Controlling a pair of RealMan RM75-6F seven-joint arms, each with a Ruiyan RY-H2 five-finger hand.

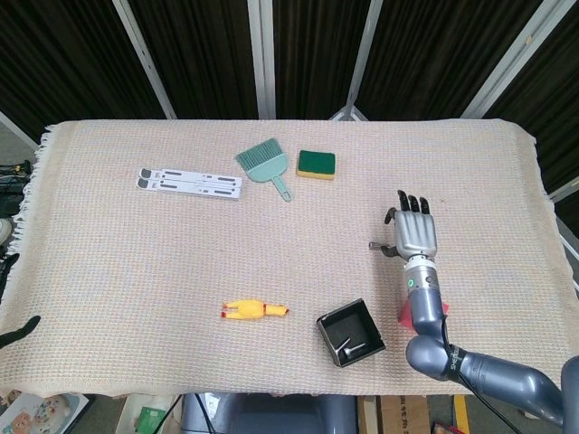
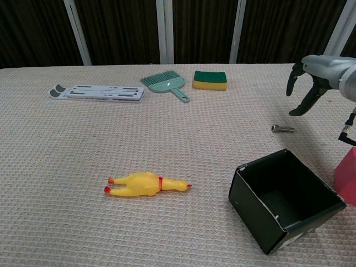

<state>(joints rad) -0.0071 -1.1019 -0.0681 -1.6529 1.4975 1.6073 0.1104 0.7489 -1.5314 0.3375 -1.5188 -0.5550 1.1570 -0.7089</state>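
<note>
My right hand (image 1: 415, 234) hovers open just right of a small metal bolt (image 1: 377, 245), fingers spread and holding nothing. In the chest view the right hand (image 2: 312, 75) hangs above the table with its fingers curved down, up and to the right of the bolt (image 2: 282, 129). A black open box (image 1: 351, 332) with a bolt lying inside sits near the front edge. A pink block (image 1: 405, 310) shows partly behind my right forearm. Of my left hand (image 1: 16, 334) only dark fingertips show at the left edge, far apart, holding nothing.
A yellow rubber chicken (image 1: 255, 310) lies left of the box (image 2: 286, 200). At the back lie a white folding stand (image 1: 190, 183), a green hand brush (image 1: 265, 165) and a green-and-yellow sponge (image 1: 317, 164). The pink block (image 2: 347, 175) reaches the chest view's right edge.
</note>
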